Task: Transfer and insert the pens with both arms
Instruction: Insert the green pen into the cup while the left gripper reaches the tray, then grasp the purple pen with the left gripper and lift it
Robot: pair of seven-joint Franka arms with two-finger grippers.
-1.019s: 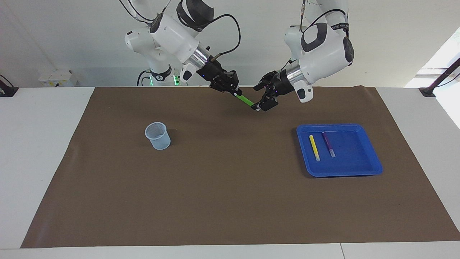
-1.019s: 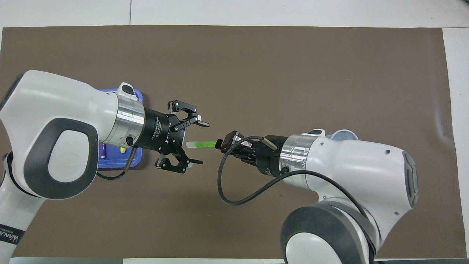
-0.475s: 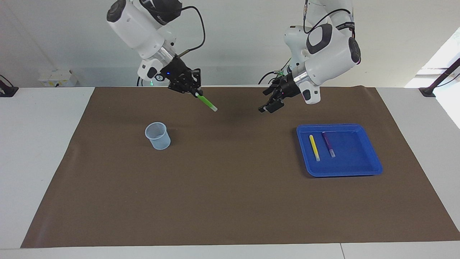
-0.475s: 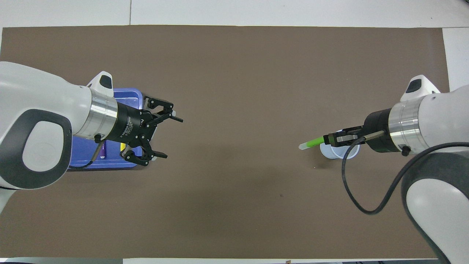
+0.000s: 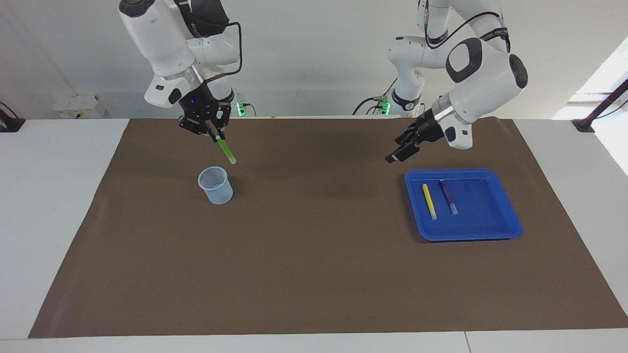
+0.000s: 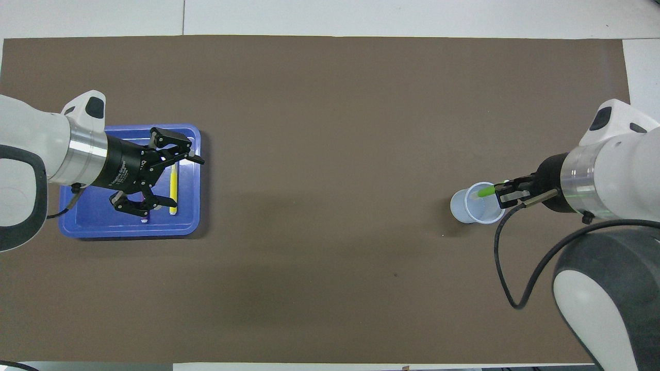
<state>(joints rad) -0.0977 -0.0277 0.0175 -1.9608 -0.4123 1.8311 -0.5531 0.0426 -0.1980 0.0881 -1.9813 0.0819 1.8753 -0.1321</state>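
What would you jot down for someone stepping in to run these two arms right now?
Right gripper: shut on the green pen, raised over the clear cup, tip angled down, not yet inside.
Left gripper: open, empty, in the air over the blue tray.
Yellow pen and purple pen lie side by side in the tray.
Done: green pen is with the right arm.
Left: drop it in the cup, then transfer the other two.

My right gripper (image 5: 214,133) is raised, wrist pitched steeply downward, fingers clamped together. My left gripper (image 5: 398,154) is raised, wrist angled downward, fingers (image 6: 178,212) spread wide and holding nothing.
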